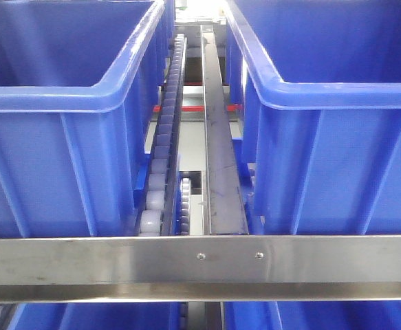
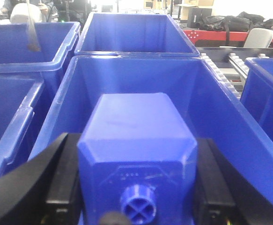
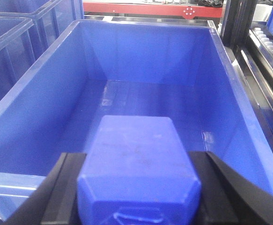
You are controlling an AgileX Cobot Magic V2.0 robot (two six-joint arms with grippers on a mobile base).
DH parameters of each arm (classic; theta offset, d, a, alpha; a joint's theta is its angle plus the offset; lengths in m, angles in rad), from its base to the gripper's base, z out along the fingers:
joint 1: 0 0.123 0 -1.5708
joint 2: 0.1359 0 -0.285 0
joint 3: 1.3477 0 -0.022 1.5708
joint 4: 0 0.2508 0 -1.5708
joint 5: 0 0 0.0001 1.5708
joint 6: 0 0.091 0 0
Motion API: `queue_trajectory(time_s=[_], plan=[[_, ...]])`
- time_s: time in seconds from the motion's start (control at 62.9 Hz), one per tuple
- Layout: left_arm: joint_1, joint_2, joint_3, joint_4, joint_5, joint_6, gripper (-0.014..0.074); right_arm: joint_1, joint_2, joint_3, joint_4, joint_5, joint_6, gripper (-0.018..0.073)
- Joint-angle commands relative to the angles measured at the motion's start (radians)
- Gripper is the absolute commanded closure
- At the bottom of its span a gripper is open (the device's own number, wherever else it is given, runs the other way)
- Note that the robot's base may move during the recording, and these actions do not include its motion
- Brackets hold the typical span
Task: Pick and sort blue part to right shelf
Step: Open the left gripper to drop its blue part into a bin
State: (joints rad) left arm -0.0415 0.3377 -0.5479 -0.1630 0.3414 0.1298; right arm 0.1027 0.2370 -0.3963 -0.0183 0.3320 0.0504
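The right end effector [image 3: 138, 197] is gripping the blue part [image 3: 138, 161] between its black fingers [image 3: 63, 192] — a deep-blue block with sloped shoulders and a flat rectangular cap facing the camera — and holding it above the near end of a blue bin [image 3: 28, 108] whose floor is showing bare. The left end effector [image 2: 137, 187] is likewise clamping a blue block [image 2: 136, 136] (this one carrying a small round knob [image 2: 137, 205] with a cross on it) over another blue bin [image 2: 220, 117]. In the front view, two blue bins are sitting either side of a roller track [image 1: 164, 137], behind a steel shelf rail [image 1: 200, 265].
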Motion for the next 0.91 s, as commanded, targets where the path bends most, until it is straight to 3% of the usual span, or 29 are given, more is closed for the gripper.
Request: queue_trajectory(time_s=[0.0,0.143,0.652,0.891], plan=[[-0.006,0.018,-0.029,-0.017,-0.095,0.001,0.0230,-0.005,0.034,-0.060,0.000,-0.095,-0.001,0.0151],[-0.008,0.092,-0.057,-0.017,-0.088,0.050,0.0230,-0.005,0.159,-0.143,0.002,-0.108,-0.001,0.0157],[-0.008,0.599,-0.249,-0.053,-0.108,0.050,0.0230,-0.005,0.750,-0.355,0.002,-0.362,-0.001,0.0157],[-0.008,0.747,-0.291,-0.060,-0.125,0.050,0.0227,-0.005,0.851,-0.362,0.002,-0.446,-0.001,0.0157]])
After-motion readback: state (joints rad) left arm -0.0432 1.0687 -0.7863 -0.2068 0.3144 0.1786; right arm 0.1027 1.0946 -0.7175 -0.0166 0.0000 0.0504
